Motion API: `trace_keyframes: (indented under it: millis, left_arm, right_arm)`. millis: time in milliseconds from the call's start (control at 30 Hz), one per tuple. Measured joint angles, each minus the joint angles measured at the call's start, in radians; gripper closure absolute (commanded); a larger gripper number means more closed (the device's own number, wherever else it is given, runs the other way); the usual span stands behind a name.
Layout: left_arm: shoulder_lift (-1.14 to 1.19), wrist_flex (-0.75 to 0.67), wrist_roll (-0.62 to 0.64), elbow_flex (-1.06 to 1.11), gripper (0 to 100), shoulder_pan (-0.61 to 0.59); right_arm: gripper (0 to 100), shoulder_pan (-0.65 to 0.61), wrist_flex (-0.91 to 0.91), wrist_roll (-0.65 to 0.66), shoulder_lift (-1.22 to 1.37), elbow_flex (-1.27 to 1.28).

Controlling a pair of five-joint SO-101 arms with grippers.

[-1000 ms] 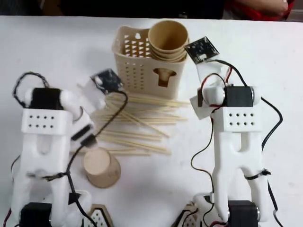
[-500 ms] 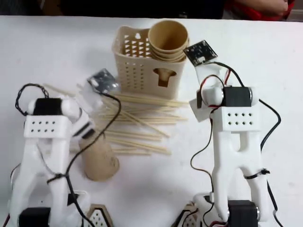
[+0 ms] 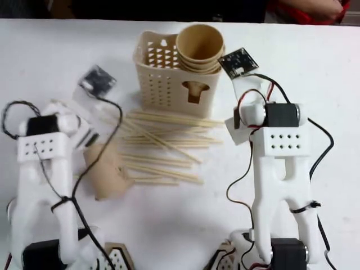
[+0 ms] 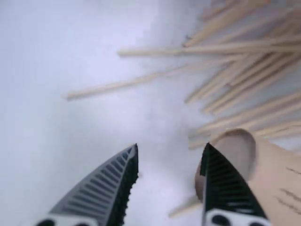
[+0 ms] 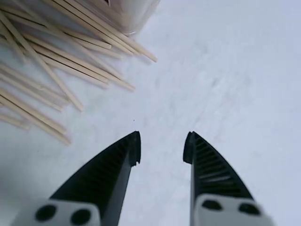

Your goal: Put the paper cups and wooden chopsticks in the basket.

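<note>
Across the white table (image 3: 62, 50) lie wooden chopsticks (image 3: 169, 142).

You have a white table (image 3: 315, 62) with a smooth, matt top. At twelve o'clock on it, the basket (image 3: 160, 76) is cream plastic, perforated, with a slight sheen. The paper cups (image 3: 199, 42) stacked in it are matt brown paper, and so is the tipped cup (image 3: 109, 174) at eight o'clock. The chopsticks (image 3: 169, 143) in the middle are pale bare wood, dull and unvarnished. Your left gripper (image 4: 171, 148) and right gripper (image 5: 162, 136) have black plastic jaws with ribbed inner faces. The arms (image 3: 278, 169) are matt white plastic.
</note>
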Motion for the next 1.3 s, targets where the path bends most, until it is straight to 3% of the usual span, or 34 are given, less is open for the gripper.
trace_keyframes:
  millis: [400,500,600,733,900,1067,1300]
  left_arm:
    - [0.000,0.436,0.028,-0.407,78,0.012]
    - [0.000,0.585,-0.031,-0.462,77,0.058]
    - [-0.015,0.637,-0.068,-0.466,77,0.078]
    - [-0.132,0.647,-0.192,-0.381,77,0.054]
    - [-0.358,0.635,-0.379,-0.193,77,-0.081]
    - [-0.514,0.493,-0.485,0.008,77,-0.267]
    - [-0.525,0.290,-0.588,0.173,77,-0.489]
  right_arm:
    - [83.6,0.000,0.000,0.000,0.000,0.000]
    - [83.6,0.000,0.000,0.000,0.000,0.000]
    - [83.6,0.000,0.000,0.000,0.000,0.005]
    - [83.6,0.000,0.000,0.000,0.002,0.031]
    - [83.6,0.000,0.000,0.000,0.002,0.031]
    - [83.6,0.000,0.000,0.000,0.002,0.031]
    - [83.5,0.000,0.000,0.000,0.002,0.031]
